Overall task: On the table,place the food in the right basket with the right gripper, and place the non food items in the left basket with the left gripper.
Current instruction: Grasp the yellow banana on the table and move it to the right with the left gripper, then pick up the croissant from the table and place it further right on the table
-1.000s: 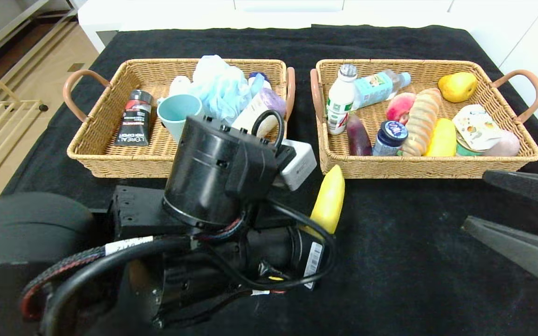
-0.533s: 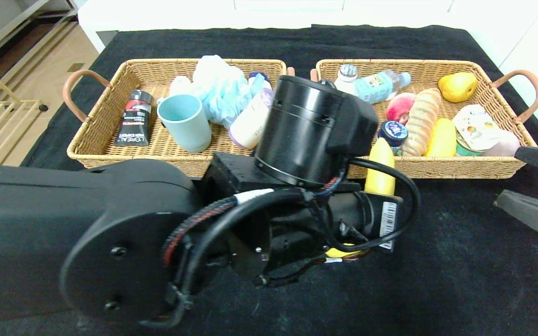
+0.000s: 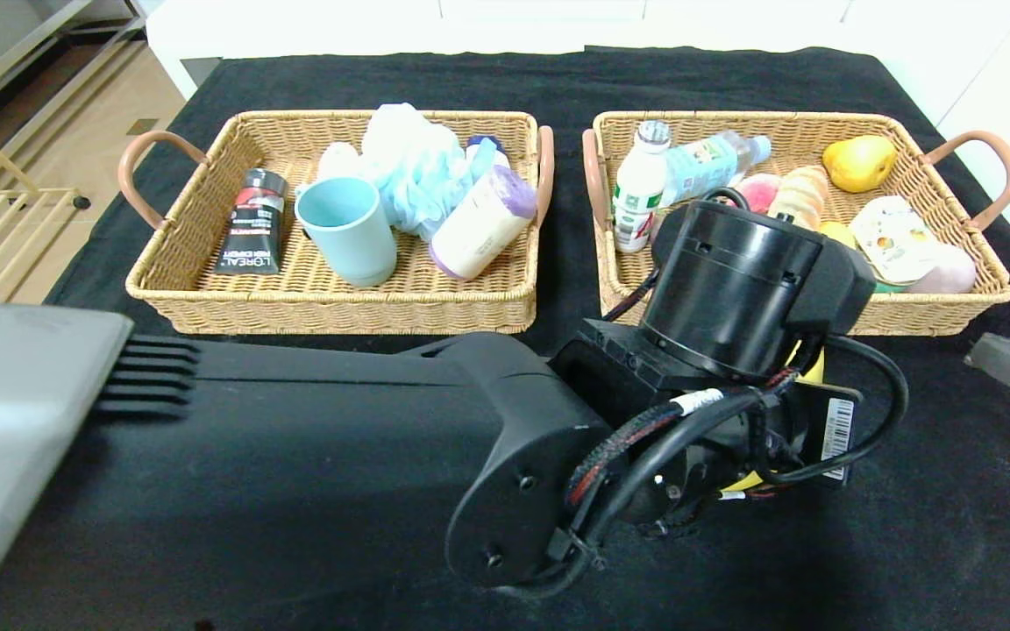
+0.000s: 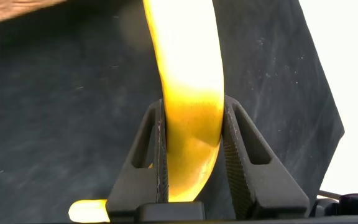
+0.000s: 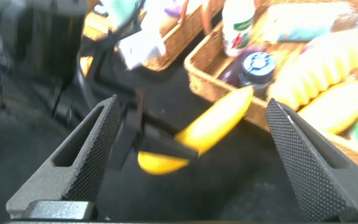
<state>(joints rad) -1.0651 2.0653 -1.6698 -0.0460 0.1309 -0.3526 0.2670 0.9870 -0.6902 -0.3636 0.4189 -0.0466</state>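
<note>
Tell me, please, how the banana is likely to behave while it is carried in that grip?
Clamped around its middle by the left tool, the banana juts out on both sides, so it may pivot. Its smooth skin looks slippery. Hard squeezing could bruise it.

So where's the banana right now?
The banana is clamped in the left gripper, held over the black table just in front of the right basket; in the head view the left arm mostly hides it.
</note>
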